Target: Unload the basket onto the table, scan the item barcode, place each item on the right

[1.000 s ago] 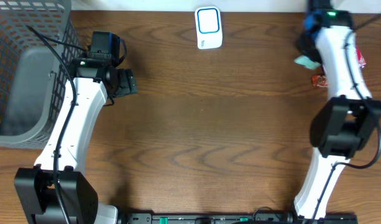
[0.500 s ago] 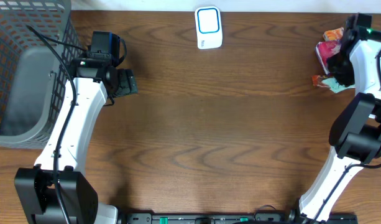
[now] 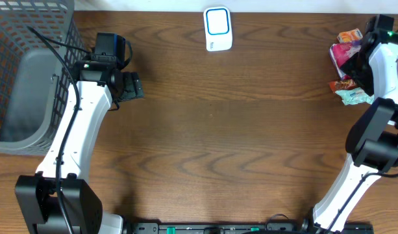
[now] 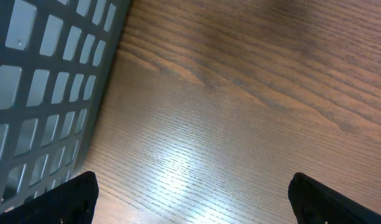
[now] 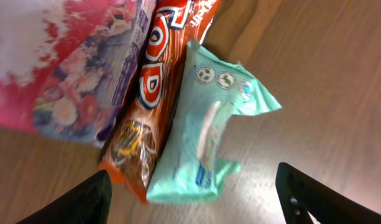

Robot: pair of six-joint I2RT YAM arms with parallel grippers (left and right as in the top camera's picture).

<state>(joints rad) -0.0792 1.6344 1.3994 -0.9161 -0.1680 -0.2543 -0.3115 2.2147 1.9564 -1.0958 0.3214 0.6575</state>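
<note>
Mint-green packet [image 5: 209,134], the likely item to scan, lay flat on the counter [image 3: 237,130] at its far right edge. It touched an orange bar wrapper [image 5: 146,99], which lay against a pink packet [image 5: 84,68]. No barcode could be made out on the mint-green packet's upper face.

The right claw [image 5: 193,204] hung directly over this heap. Its fingers stood wide apart at the lower corners of the wrist view, with nothing between them. The right arm [image 3: 380,78] reached along the counter's right edge, its wrist bent so the claw pointed down at the packets.

The step in hand appeared to be picking one item for scanning. To do it well, the claw would need to straddle the mint-green packet alone, clear of the orange bar wrapper. It would best close across the crimped end, so the printed faces stayed uncovered. The scanner [image 3: 218,28] sat well apart, at the counter's far middle edge, so a firm hold would matter for the carry.

The left arm [image 3: 82,123] stretched forward beside the grey basket [image 3: 30,78]. The left claw [image 4: 190,199] hung over bare wood, fingers fully apart and empty.
</note>
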